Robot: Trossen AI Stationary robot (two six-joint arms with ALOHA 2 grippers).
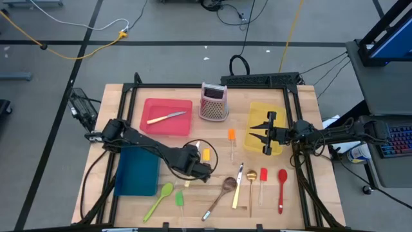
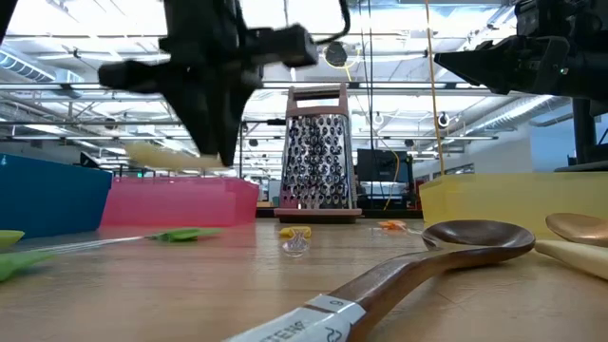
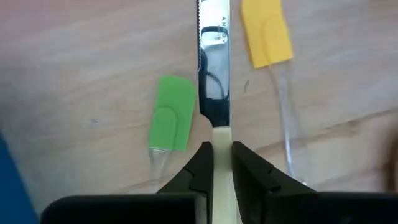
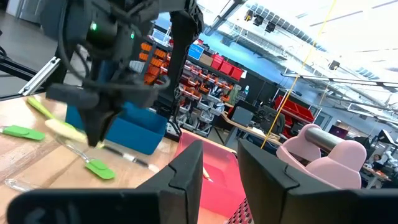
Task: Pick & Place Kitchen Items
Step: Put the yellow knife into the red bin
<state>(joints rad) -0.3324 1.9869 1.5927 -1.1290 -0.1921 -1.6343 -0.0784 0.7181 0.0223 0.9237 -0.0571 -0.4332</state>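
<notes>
Above the bench's middle, our left hand grips a cream-handled knife, lifted over the green spatula and yellow spatula; our right hand waits open over the yellow bin.

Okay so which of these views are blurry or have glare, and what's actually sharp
Low view: the left end effector is smeared by blur, the wooden spoon is sharp, and bright ceiling lights glare behind the grater. Left wrist view: the knife blade reflects light and is fairly crisp. Right wrist view: the right end effector looms soft and the far arm is blurred. High view: evenly lit.
</notes>
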